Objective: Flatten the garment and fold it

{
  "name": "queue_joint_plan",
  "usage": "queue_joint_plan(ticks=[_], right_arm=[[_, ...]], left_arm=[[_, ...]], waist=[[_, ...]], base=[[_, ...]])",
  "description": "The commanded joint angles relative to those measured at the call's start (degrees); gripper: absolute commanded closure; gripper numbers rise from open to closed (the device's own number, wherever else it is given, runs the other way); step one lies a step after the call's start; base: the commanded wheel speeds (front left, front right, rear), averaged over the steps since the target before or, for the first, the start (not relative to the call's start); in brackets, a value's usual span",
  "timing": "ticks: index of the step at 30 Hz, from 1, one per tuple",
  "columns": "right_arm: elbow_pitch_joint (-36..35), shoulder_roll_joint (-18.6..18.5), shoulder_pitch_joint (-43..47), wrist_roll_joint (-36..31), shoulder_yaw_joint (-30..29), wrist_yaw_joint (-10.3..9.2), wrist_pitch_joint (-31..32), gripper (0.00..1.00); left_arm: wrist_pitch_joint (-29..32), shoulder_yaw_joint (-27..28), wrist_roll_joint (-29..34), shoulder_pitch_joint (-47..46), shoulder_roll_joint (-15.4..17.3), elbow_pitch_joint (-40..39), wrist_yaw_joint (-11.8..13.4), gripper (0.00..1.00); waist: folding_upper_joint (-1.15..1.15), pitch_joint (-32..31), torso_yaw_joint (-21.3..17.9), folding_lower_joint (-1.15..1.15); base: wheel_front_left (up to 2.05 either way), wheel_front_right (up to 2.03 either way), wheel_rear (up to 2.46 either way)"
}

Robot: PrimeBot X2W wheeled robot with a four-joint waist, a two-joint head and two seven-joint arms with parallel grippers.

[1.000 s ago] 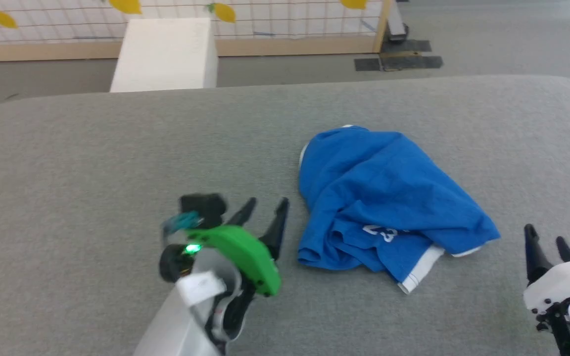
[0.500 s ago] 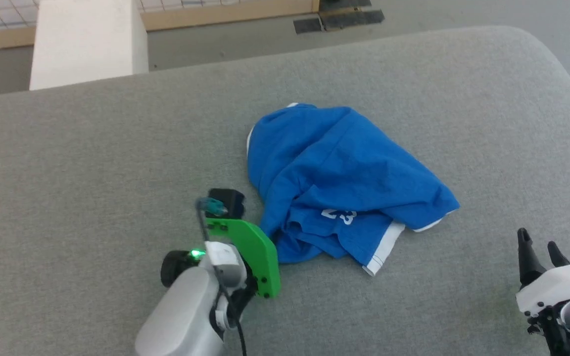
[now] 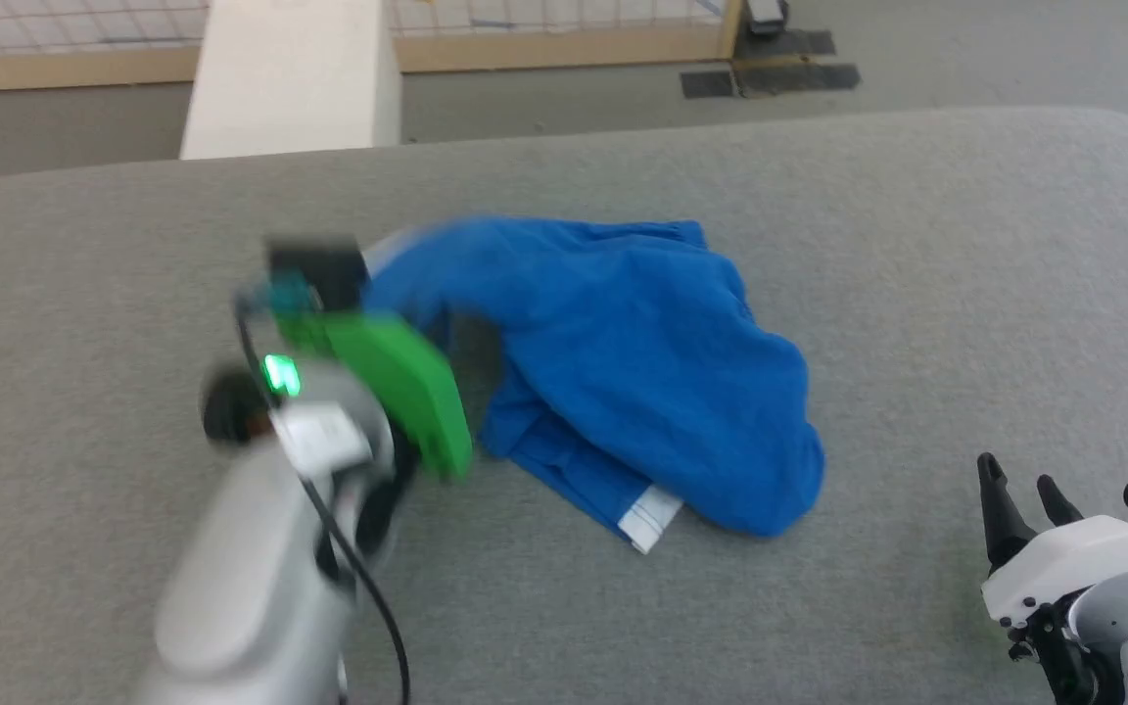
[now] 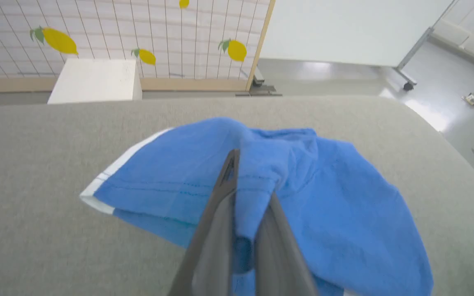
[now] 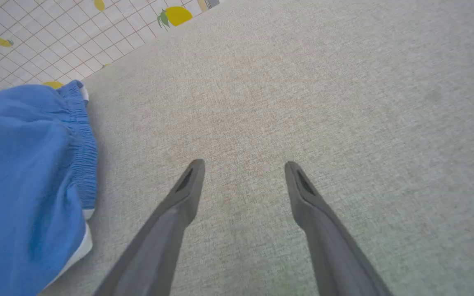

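— Where were the shorts at that point?

— The blue shorts (image 3: 642,362) sat in a crumpled heap about the middle of the grey worktop (image 3: 916,225), most of the cloth resting on it. One edge was raised on the robot's left side.

— Raised by what?

— The left gripper (image 4: 253,176). Its fingers were pressed together on a fold of blue cloth near a stitched hem, with fabric bunched over one finger. I'd judge it took an edge so the heap could be pulled open. A pinch in the middle would only drag the lump along.

— And the other arm?

— The right gripper (image 5: 243,164) was spread wide with nothing between its fingers, low over bare worktop and apart from the shorts. The gathered waistband (image 5: 84,135) lay off to one side of it. It looked parked there to take a second edge, since cloth flattens better with two holds pulling apart.

— How far along was the job?

— Early, I'd say. The shorts were neither flat nor folded, and a white trim strip (image 3: 650,514) poked out from under the heap.

— Any boxes or bins with things in them?

— A white block (image 3: 290,88) stood beyond the far edge of the worktop. I couldn't tell whether it was a box, or what it held, if anything.
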Motion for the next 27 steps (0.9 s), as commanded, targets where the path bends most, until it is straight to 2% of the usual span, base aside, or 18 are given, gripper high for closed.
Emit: queue_joint_plan(ticks=[1, 9, 10, 11, 16, 21, 23, 27], right_arm=[[0.22, -0.02, -0.33, -0.09, 0.05, -0.09, -0.41, 0.0], [0.68, -0.02, 1.98, -0.35, -0.65, -0.09, -0.51, 0.0], [0.68, -0.02, 2.25, -0.39, -0.71, -0.09, -0.43, 0.0], [0.69, -0.02, 2.41, -0.41, -0.71, -0.09, -0.37, 0.0], [0.18, -0.02, 2.82, -0.34, -0.58, -0.09, 0.02, 0.0], [-2.64, -0.02, 1.24, -1.02, -0.59, -0.09, 1.45, 0.0], [-4.37, -0.02, -0.51, -1.66, -0.31, -0.09, 2.87, 0.0], [-7.24, -0.02, -6.43, -4.21, 3.01, -0.09, 8.99, 0.0]], left_arm=[[1.14, -0.86, -0.26, 4.76, 0.32, -0.32, 0.73, 1.0], [6.89, -4.01, -2.89, 23.72, 0.79, 0.39, 4.63, 1.0], [7.12, -4.02, -3.61, 25.01, 0.45, 0.42, 4.78, 0.8], [6.93, -3.9, -3.99, 25.72, 0.29, 0.29, 4.86, 0.0], [5.87, -0.73, -7.74, 27.63, -0.42, -2.86, 5.22, 0.0], [2.27, 6.93, -15.35, 28.53, -2.39, -10.3, 4.47, 0.0], [-2.43, 10.39, -15.34, 28.19, -2.29, -12.64, 4.25, 0.0], [-17.33, 12.97, -5.92, 26.49, -0.07, -13.13, 3.63, 0.0]], waist=[[0.0, -2.08, 2.42, 0.0], [0.0, -3.96, 4.85, 0.0], [0.0, -4.11, 5.17, 0.0], [0.0, -4.27, 5.34, 0.0], [0.0, -5.15, 6.36, 0.0], [0.0, -5.26, 7.4, 0.0], [0.0, -4.92, 7.86, 0.0], [0.0, -3.51, 8.72, 0.0]], base=[[0.0, 0.0, 0.0], [0.0, 0.0, 0.0], [0.0, 0.0, 0.0], [0.0, 0.0, 0.0], [0.0, 0.0, 0.0], [0.0, 0.0, 0.0], [0.0, 0.0, 0.0], [0.0, 0.0, 0.0]])
